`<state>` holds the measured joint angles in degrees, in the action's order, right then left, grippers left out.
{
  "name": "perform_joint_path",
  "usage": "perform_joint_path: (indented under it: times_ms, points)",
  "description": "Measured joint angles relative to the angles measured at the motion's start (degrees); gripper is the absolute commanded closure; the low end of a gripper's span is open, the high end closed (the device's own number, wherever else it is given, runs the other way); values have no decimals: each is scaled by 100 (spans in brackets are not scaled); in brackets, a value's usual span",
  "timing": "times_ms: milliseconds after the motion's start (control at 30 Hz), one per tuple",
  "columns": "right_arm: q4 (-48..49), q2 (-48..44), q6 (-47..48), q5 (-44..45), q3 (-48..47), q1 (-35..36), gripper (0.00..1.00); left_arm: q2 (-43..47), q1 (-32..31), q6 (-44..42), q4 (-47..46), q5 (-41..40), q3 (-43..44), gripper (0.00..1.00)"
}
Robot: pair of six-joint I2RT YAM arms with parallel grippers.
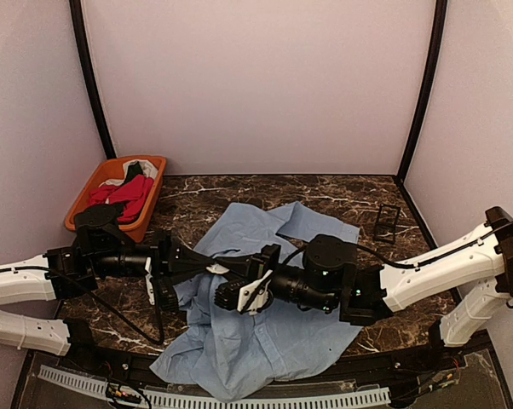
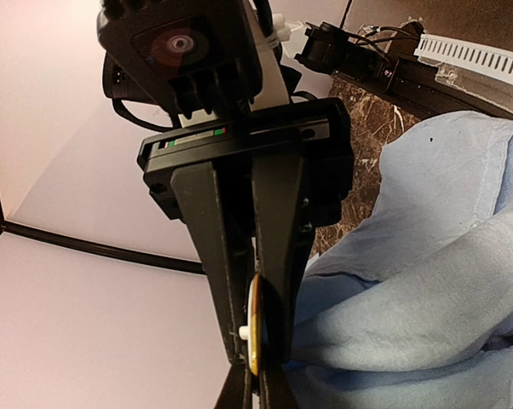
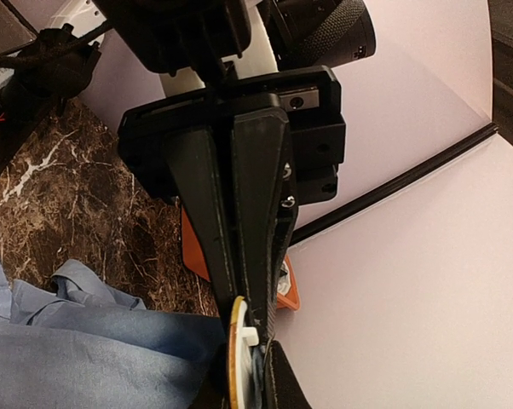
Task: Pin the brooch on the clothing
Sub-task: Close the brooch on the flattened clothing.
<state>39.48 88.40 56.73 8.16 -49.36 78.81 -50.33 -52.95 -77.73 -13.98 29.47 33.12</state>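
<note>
left gripper point(image 2: 255, 358): pressed together, pinching brooch point(image 2: 253, 328) edge-on at its tips
right gripper point(image 3: 248, 341): tip-to-tip with left, pinching the same brooch
shirt point(image 1: 273, 341): directly below both, lower centre of top view; fold beside brooch
nearer arm: neither

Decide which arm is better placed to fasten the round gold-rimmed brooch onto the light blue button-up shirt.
Neither: both grippers have only the brooch at their tips; the shirt lies below them.
</note>
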Motion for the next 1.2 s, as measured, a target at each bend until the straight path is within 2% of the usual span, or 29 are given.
perform_joint_path:
  times_ms: [100,600,1200]
  points:
    - [50,0,0,4,39,0,100,0,2,26,7,0,-2,99]
    - [179,-46,203,-33,151,0,100,-2,-9,199,35,-7,-7,99]
    - [385,57,1156,275,201,68,100,-68,-9,297,-4,-66,-9,99]
